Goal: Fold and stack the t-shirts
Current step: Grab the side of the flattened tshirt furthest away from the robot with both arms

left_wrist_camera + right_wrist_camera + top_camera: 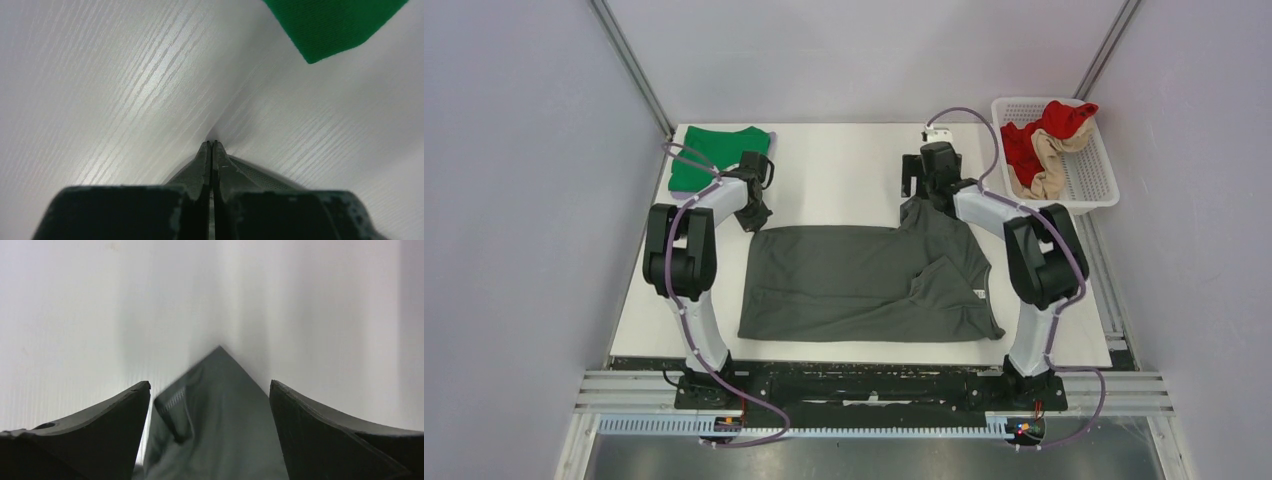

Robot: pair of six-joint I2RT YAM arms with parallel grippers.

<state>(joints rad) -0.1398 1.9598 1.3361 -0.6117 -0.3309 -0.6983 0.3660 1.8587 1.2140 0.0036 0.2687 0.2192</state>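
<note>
Left gripper [754, 213] is clamped shut on the far-left corner of the dark grey t-shirt [854, 280]; right gripper [209, 384] is wide open, straddling its far-right corner.

The grey shirt lies across the middle of the table [844, 160] down toward the near edge, right side rumpled with a sleeve flopped inward. The basket [1089, 185] off the far-right corner holds red and beige garments [1044, 145]; leave it. The green t-shirt [714, 155] sits folded in the far-left corner, so I'd treat that as the stack base. Right wrist view shows a peak of grey cloth between the fingers, ungripped. My read: you're starting the first fold on the grey shirt, with only one side grabbed. Next you need the right jaws shut on that peak. Then lift both corners evenly and carry the far edge toward the near edge.
</note>
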